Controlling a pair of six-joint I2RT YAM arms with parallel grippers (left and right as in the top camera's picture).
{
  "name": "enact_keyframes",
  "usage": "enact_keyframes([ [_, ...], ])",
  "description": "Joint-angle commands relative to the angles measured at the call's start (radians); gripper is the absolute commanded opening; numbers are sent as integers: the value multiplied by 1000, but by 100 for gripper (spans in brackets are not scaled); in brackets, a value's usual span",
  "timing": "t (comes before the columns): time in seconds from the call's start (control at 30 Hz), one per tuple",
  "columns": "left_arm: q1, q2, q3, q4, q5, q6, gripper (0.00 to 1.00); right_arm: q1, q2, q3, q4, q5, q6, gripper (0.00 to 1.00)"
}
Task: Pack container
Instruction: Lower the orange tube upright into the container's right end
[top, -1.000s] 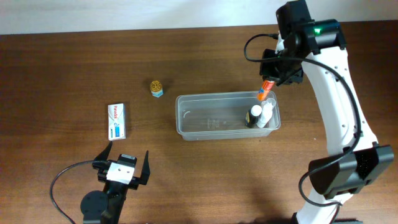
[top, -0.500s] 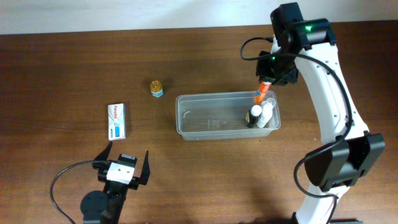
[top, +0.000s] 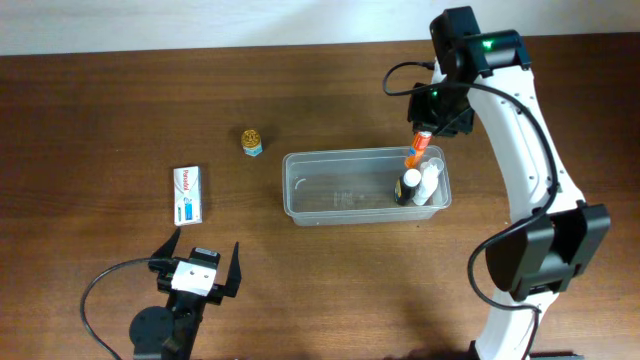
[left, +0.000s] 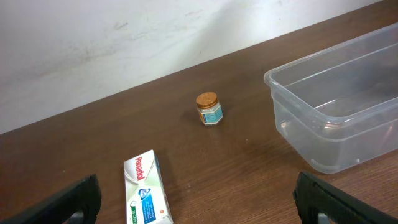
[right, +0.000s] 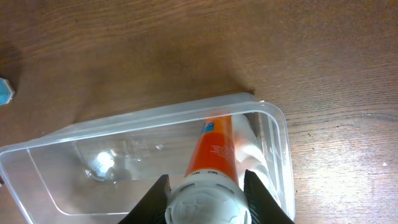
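Note:
The clear plastic container sits mid-table; it also shows in the left wrist view and right wrist view. A white-capped black bottle and a white bottle stand in its right end. My right gripper is shut on an orange tube with a white cap, holding it over the container's right end. My left gripper is open and empty near the front left, its black fingers at the edges of the left wrist view.
A white and blue medicine box lies at the left, also in the left wrist view. A small jar with a gold lid stands left of the container, also in the left wrist view.
My right gripper has moved a little left with the orange tube, which now hangs over the container's right end. The left arm has not moved.

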Motion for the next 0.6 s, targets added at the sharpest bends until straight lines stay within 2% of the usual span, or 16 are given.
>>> enact_keyframes([
  [0.0, 6, -7, -5, 0, 8, 15, 99, 6, 31, -11, 6, -3, -7, 25],
  [0.57, 6, -7, -5, 0, 8, 15, 99, 4, 58, -14, 21, 34, -11, 25],
])
